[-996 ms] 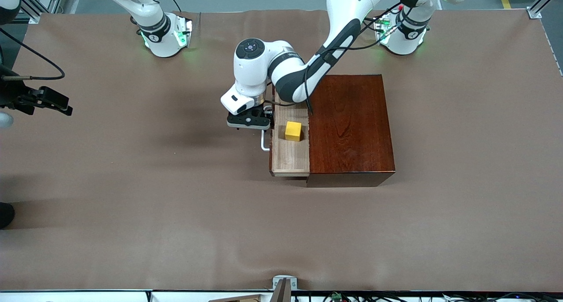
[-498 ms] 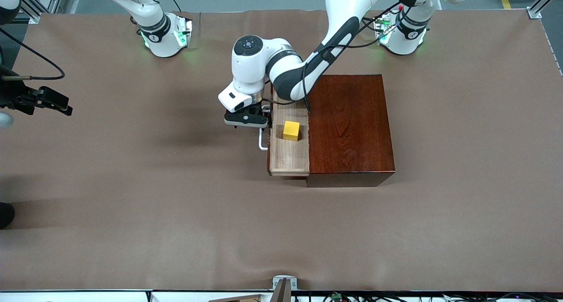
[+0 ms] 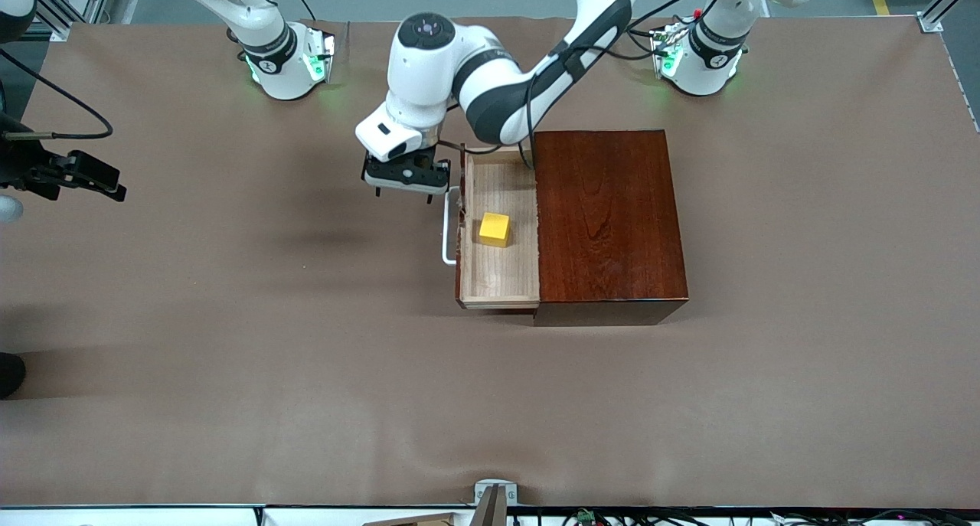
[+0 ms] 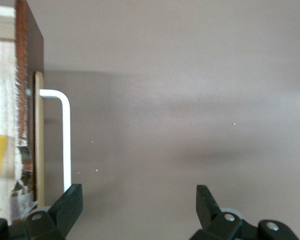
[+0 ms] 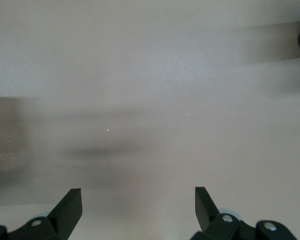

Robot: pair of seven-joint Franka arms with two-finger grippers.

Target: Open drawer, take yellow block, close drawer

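front: my left gripper [image 3: 405,193] hangs over the table [image 3: 230,319] beside the white handle [image 3: 447,231], empty; yellow block [image 3: 494,229] lies in the pulled-out drawer [image 3: 498,277] of the box [image 3: 609,220] | left wrist: my fingers [image 4: 70,205] spread wide, holding nothing | right wrist: my right gripper [image 5: 138,210] waits over bare table, wide apart, empty

The drawer [image 3: 498,281] of pale wood with its white bar handle [image 3: 446,231] is standing pulled out of the glossy mahogany box [image 3: 609,223]; the yellow block [image 3: 494,229] is lying inside it, near its middle

High front camera, 2 wrist cameras
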